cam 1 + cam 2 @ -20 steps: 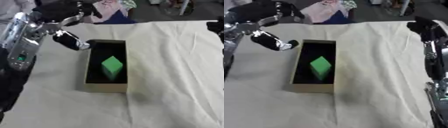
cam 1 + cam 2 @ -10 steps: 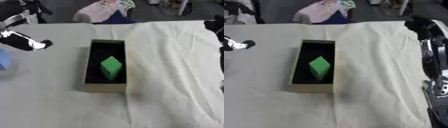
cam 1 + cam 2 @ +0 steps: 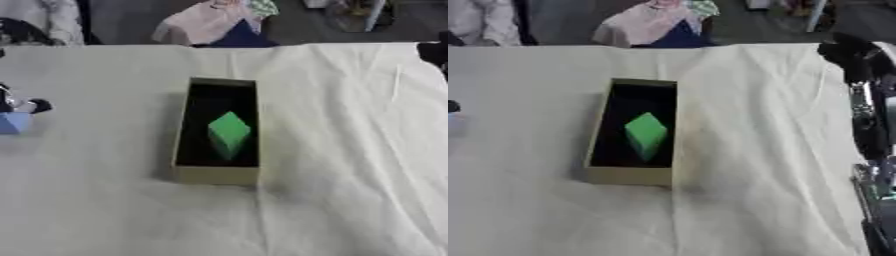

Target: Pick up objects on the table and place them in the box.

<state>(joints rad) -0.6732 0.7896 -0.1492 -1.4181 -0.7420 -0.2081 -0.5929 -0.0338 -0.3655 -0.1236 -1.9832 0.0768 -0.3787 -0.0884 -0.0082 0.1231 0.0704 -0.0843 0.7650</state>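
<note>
Step in hand, as I judge it: reach for blue block (image 3: 12, 122) at far left edge of frame, mid-height, on the worktop (image 3: 350, 150). Left hand (image 3: 19, 106) shows only as a dark-and-silver bit at left edge, just above & touching or nearly touching the block; can't tell if fingers are apart or closed. Right hand (image 3: 852, 60) upper right of frame, dark, blurred; finger state can't tell either.

To do it well: close on 2 opposite flat faces of the block, lift straight up before crossing over, clear near wall of box (image 3: 215, 173), release low inside beside green block (image 3: 229, 133) so it doesn't land on top.

Materials: worktop covered w/ cream cloth, soft, creased, may drag. Box is a long rectangle, tan card-like walls, dark inside, center of frame. Green block angular, sits flat, turned at an angle, matte. Blue block pale, looks boxy, flat-sided.
</note>
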